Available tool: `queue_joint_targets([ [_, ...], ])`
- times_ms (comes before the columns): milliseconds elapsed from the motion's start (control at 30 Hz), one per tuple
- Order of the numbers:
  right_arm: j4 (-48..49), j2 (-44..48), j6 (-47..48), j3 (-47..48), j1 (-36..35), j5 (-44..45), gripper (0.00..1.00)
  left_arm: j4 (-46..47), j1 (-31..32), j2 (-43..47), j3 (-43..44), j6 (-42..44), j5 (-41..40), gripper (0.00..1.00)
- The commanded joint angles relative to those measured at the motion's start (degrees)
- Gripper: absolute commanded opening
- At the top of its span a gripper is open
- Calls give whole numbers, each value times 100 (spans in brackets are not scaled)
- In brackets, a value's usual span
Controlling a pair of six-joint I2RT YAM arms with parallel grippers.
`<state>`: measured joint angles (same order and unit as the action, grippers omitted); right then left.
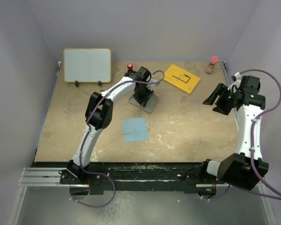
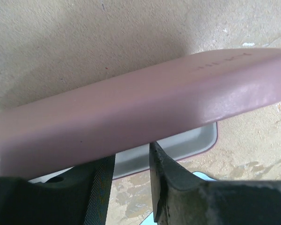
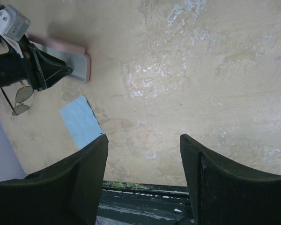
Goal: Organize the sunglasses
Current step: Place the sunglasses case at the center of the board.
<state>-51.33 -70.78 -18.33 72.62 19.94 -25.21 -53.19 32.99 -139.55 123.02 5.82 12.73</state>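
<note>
The pink case (image 1: 150, 105) lies open at the table's middle back, grey inside showing. In the left wrist view its pink lid (image 2: 131, 108) crosses the frame above the grey tray (image 2: 187, 145). My left gripper (image 1: 143, 97) is at the case, its jaws a narrow gap apart (image 2: 132, 157), tips hidden behind the lid, nothing between them. The sunglasses (image 3: 22, 99) lie on the table under my left arm, seen only in the right wrist view, beside the light blue cloth (image 1: 135, 130). My right gripper (image 1: 216, 100) hovers open and empty at the right (image 3: 143, 140).
A framed whiteboard (image 1: 87, 65) stands at the back left. A yellow pad (image 1: 181, 78), a red-topped object (image 1: 130, 66) and a pink-capped bottle (image 1: 212, 64) are along the back. A black rail (image 1: 140, 171) runs along the front edge.
</note>
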Motion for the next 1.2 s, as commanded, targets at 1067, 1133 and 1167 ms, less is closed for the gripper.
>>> queue_joint_targets([
  [1067,-92,-475,503,453,16,-447,69,1243,-104,712,57,-1120,821,98],
  [1133,-56,-235,574,203,5,-514,69,1014,-107,912,171,-1050,774,98],
  [1167,-39,-113,601,85,8,-522,69,926,-109,1032,199,-1035,764,98],
])
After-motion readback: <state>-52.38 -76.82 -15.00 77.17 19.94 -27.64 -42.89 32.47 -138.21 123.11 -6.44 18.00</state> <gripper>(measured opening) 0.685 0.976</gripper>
